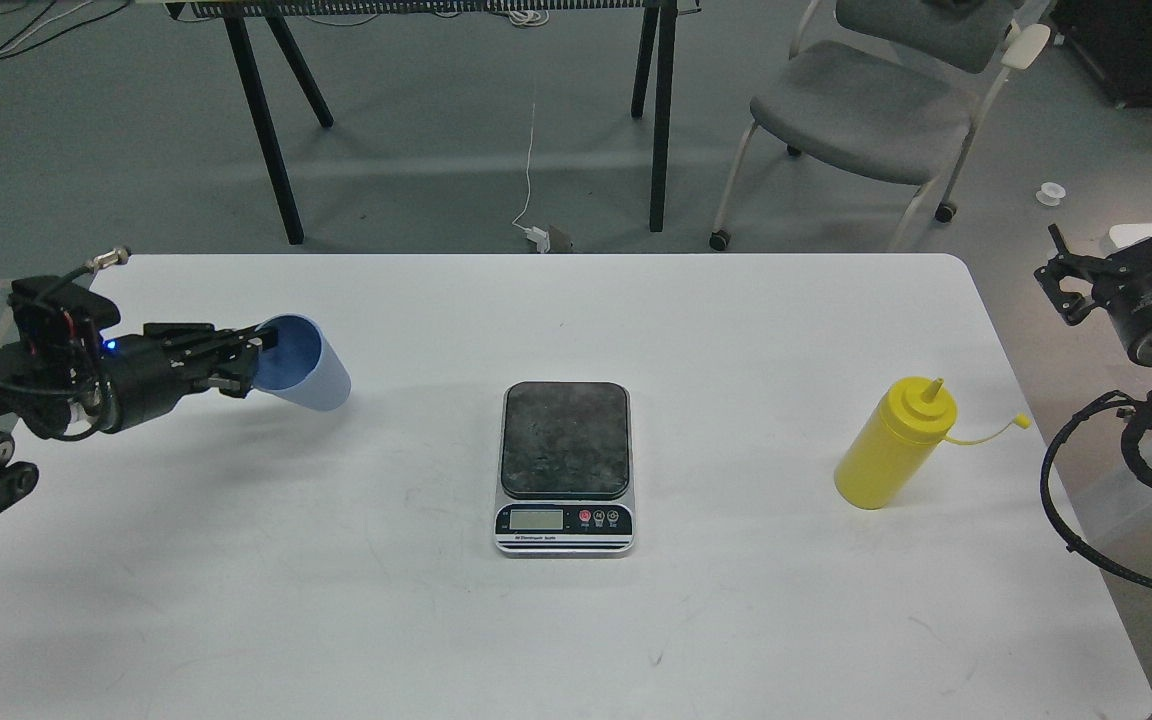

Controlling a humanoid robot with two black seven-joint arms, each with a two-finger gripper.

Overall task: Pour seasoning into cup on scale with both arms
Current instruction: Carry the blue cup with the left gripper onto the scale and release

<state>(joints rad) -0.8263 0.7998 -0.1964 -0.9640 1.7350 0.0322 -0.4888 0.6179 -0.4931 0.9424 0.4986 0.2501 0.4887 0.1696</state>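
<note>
My left gripper (254, 355) is shut on the rim of the light blue ribbed cup (308, 376) and holds it tilted above the white table (336, 600), left of the scale. The scale (564, 465) sits mid-table with its dark plate bare. The yellow seasoning bottle (894, 445) stands upright at the right, its tethered cap hanging off to the right. My right gripper (1131, 255) is raised past the table's right edge, above and right of the bottle, its fingers spread and empty.
A grey chair (866, 110) and black table legs (266, 130) stand on the floor behind the table. Black cables (1086, 500) loop off my right arm beside the table's right edge.
</note>
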